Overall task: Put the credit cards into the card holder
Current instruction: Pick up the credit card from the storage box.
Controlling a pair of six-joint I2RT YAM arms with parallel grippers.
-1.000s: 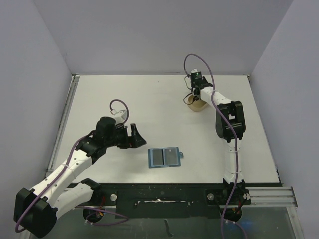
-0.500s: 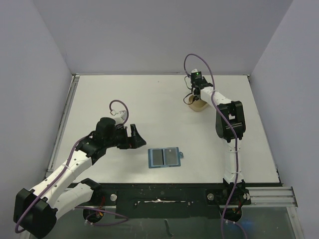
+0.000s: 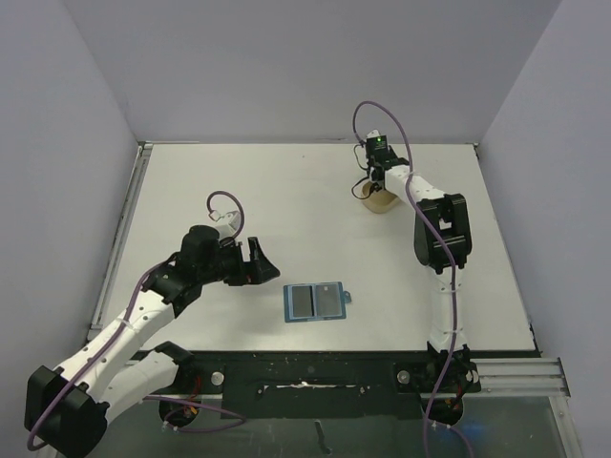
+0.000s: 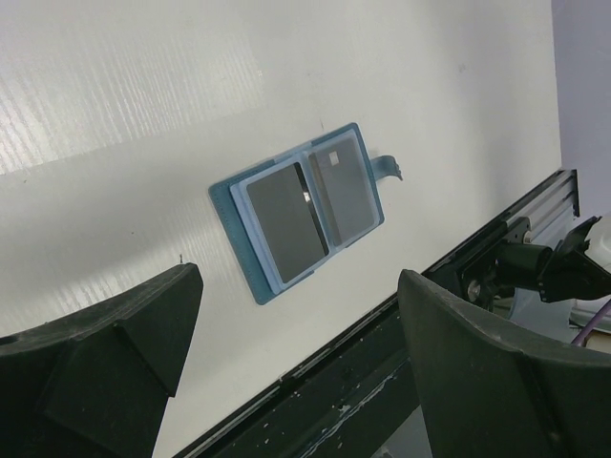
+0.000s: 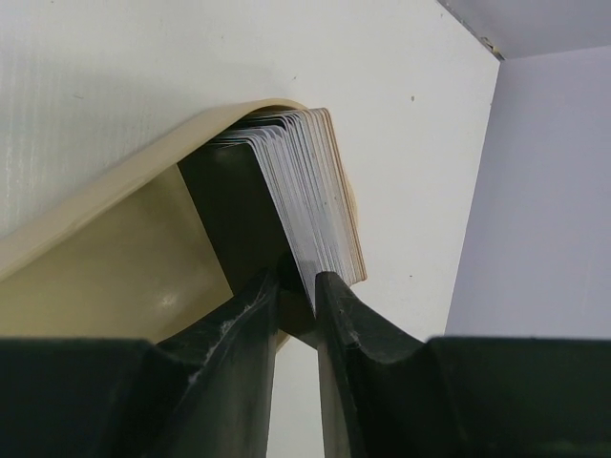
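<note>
The blue card holder [image 3: 289, 305] lies open flat near the table's front edge, with two empty grey pockets. In the left wrist view the holder [image 4: 225, 204] shows both empty pockets and its closing tab. My left gripper [image 3: 260, 260] is open and empty, left of the holder and above the table [image 4: 298, 320]. My right gripper [image 3: 375, 183] reaches into the tan oval dish [image 3: 382, 202]. There a stack of silvery cards [image 5: 310, 186] stands on edge, and the jaws [image 5: 298, 286] are closed on a card at the stack's near side.
A black rail [image 3: 315, 367] runs along the table's near edge and also shows in the left wrist view [image 4: 382, 382]. Purple walls close the table at the back and both sides. The tan dish [image 5: 115, 191] stands at the back right, near the wall.
My left gripper has not moved. The right gripper stays at the dish.
</note>
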